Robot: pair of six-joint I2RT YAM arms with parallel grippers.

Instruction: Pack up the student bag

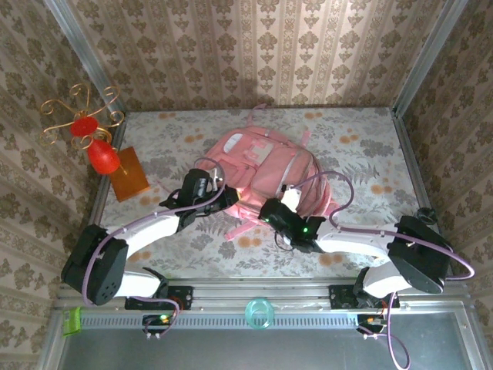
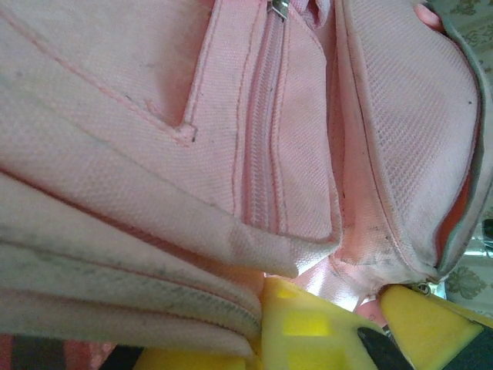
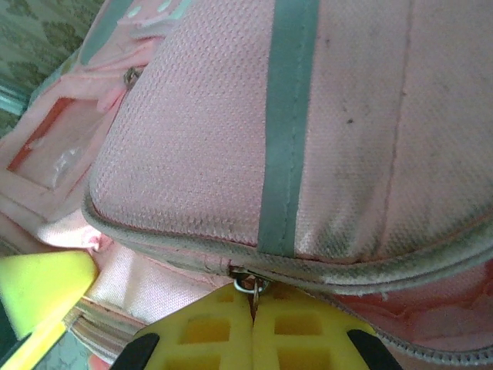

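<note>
A red ornament (image 1: 101,153) and an orange block (image 1: 131,177) sit at the table's (image 1: 370,146) left edge.

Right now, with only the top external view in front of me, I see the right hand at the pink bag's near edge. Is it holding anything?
Observer: Yes. In the right wrist view the right hand is shut on a small metal zipper pull at the seam of the student bag.
Operator: And the left hand?
Observer: The left wrist view shows its yellow fingers nearly together, seemingly pinching pink fabric at the bag's edge.
</note>
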